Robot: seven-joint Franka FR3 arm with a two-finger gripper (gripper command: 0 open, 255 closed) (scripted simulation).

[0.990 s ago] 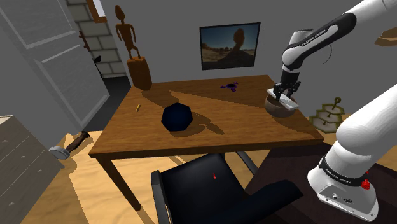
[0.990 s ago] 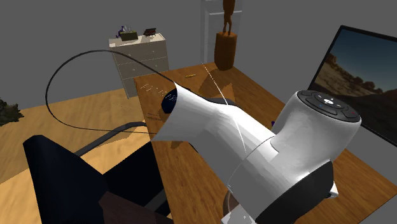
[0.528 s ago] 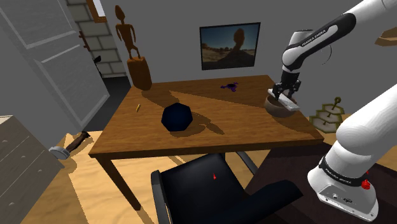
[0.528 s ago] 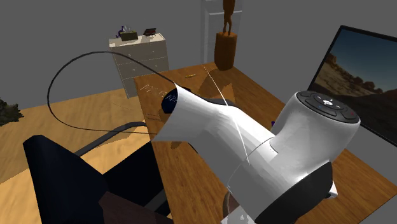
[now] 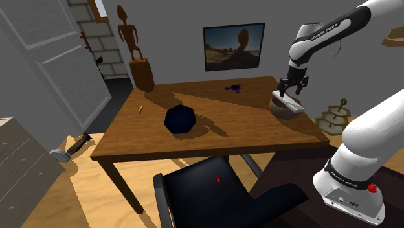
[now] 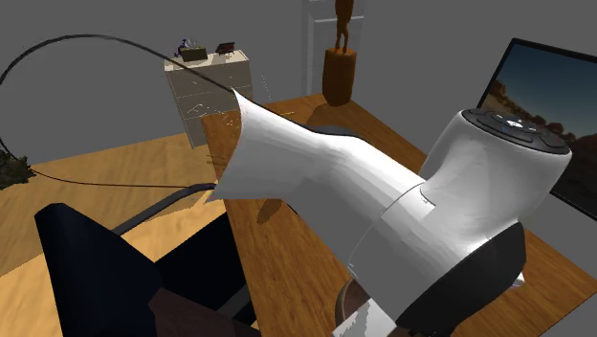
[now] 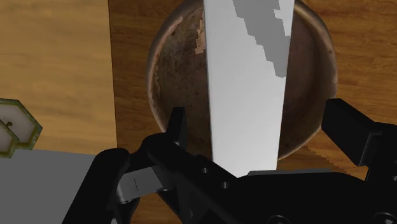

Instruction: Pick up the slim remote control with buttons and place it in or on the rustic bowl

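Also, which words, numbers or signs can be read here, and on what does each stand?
None reads clearly.
Dark lettering on the arm's upper link: too small to read.
Dark lettering on the arm's lower link: too small to read.
Remote control: plain grey button patches, no labels.

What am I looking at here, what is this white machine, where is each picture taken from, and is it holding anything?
It's a white robot arm with a black two-finger gripper. One picture looks down over the table from beside the arm's base, one sits close behind the arm, one looks out from the hand. On the table: a brown bowl and a dark blue faceted ball. A pale grey remote lies across the bowl. The fingers stand apart, holding nothing.
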